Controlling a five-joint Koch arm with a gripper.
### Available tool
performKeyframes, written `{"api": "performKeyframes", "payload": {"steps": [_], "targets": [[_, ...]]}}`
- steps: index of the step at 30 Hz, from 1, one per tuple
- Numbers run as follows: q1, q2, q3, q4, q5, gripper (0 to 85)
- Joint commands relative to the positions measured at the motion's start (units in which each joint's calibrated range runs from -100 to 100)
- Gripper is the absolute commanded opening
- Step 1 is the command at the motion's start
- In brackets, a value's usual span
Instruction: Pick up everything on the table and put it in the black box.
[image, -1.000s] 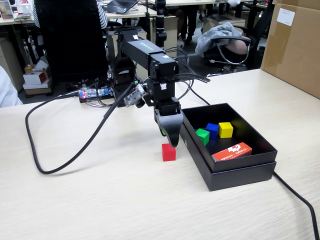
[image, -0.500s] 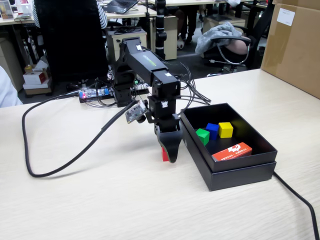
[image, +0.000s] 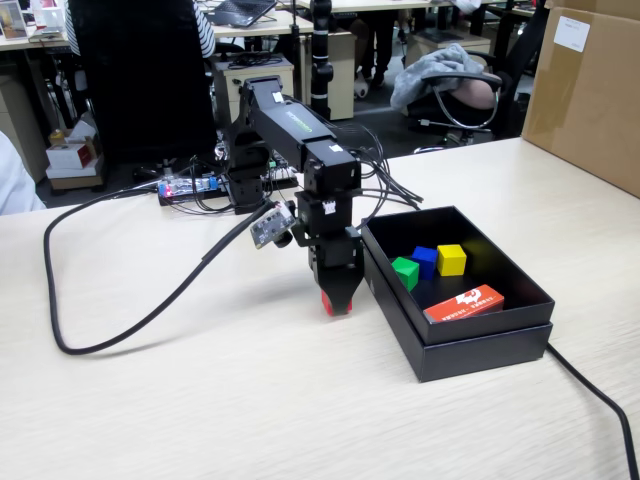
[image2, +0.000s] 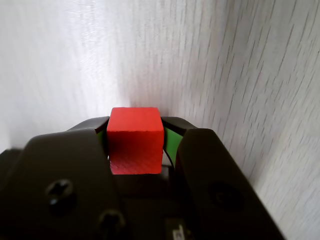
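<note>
We log, fixed view: box (image: 470, 345) on the counter (image: 200, 400); three cubes (image: 426, 260) inside at its far end, card pack (image: 465, 302) before them; fourth cube (image: 334, 305) between the hand (image: 336, 303) jaws, left of the box.

An office: desks (image: 250, 25), swivel chair (image: 450, 95), laptop (image: 240, 10) behind.

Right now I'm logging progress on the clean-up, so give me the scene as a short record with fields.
tool: shut on the red cube
red cube place: at the table, left of the black box in the fixed view
in box: green cube, blue cube, yellow cube, orange-red card pack
left to store: red cube
</note>
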Motion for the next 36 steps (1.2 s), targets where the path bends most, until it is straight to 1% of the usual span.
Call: {"api": "performKeyframes", "payload": {"steps": [1,5,7,13,15,18,24,26,29,31,32,33,35,36], "targets": [[-0.1,-14.2,2.9,-0.2,-1.4,0.9],[1.6,-24.2,3.0,-0.2,-2.5,0.9],[4.0,-29.6,2.2,-0.3,-3.9,0.9],[8.9,-33.2,2.2,-0.5,-4.3,0.8],[10.9,-29.9,2.9,-0.5,-4.0,0.8],[11.9,-25.1,3.9,-0.5,-3.3,0.9],[12.2,-14.2,6.4,-0.5,-2.3,0.9],[12.0,-7.2,9.0,-0.7,-1.9,1.1],[11.7,-4.5,11.3,-0.8,-1.7,1.2],[11.5,0.0,13.0,-0.8,-1.6,11.6],[11.5,0.2,13.1,-0.8,-1.5,11.7],[11.4,0.7,13.2,-0.8,-1.4,15.6],[11.4,0.8,12.7,-0.8,-1.0,26.5],[11.5,0.8,12.5,-0.8,-1.0,30.1]]}}
